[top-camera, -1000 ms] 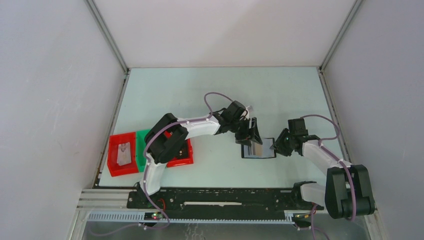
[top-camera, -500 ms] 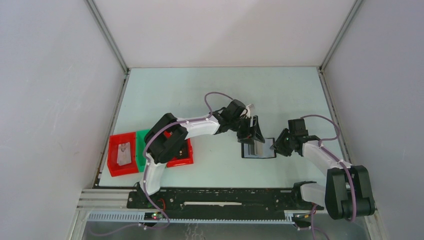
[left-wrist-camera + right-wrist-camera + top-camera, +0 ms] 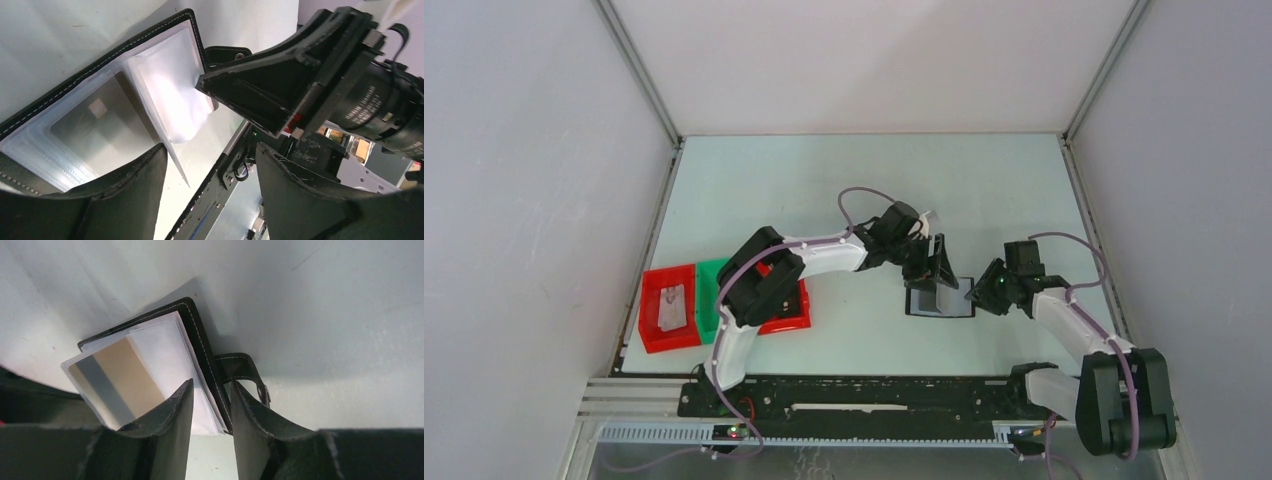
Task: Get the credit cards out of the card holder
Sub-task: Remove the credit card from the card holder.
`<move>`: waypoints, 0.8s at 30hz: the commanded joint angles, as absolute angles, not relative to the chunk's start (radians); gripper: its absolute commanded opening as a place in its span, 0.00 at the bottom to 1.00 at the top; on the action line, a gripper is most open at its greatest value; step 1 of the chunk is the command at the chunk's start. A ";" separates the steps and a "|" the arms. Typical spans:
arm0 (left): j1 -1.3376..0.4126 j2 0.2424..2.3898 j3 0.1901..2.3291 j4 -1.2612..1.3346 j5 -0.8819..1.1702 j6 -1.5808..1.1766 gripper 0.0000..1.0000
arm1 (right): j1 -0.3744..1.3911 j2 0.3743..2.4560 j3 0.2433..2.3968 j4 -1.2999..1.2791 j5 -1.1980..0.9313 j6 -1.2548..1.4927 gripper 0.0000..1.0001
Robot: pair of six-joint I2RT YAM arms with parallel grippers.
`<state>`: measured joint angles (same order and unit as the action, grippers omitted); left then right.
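Black leather card holder (image 3: 951, 301) lies open on the table (image 3: 844, 180), right of centre. Its long axis runs left to right, strap toward the right arm. Over the last second the left tool (image 3: 927, 282) has edged right above it, released. The right tool (image 3: 212, 385) stays partly open around its edge. The tan credit card (image 3: 125, 372) remains sleeved, so removal looks not yet begun.

The black card holder (image 3: 949, 303) lay open and flat on the surface (image 3: 844, 180), its leather edge stitched in white and its clear plastic sleeves (image 3: 172, 85) fanned upward. A tan credit card (image 3: 125, 372) with a grey stripe sat inside one sleeve.
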<state>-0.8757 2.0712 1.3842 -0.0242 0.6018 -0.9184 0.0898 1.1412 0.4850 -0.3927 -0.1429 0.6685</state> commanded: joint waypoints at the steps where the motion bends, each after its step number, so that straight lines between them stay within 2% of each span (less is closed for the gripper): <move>1: -0.893 2.105 1.465 0.027 0.645 -0.942 0.71 | 0.068 1.074 0.480 -0.426 -0.165 0.681 0.42; 19: -0.915 2.165 1.530 0.087 0.664 -0.995 0.70 | -0.140 0.808 0.480 -0.601 -0.194 0.635 0.46; 24: -0.899 2.077 1.479 0.011 0.584 -0.936 0.69 | -0.143 0.804 0.479 -0.551 -0.301 0.589 0.42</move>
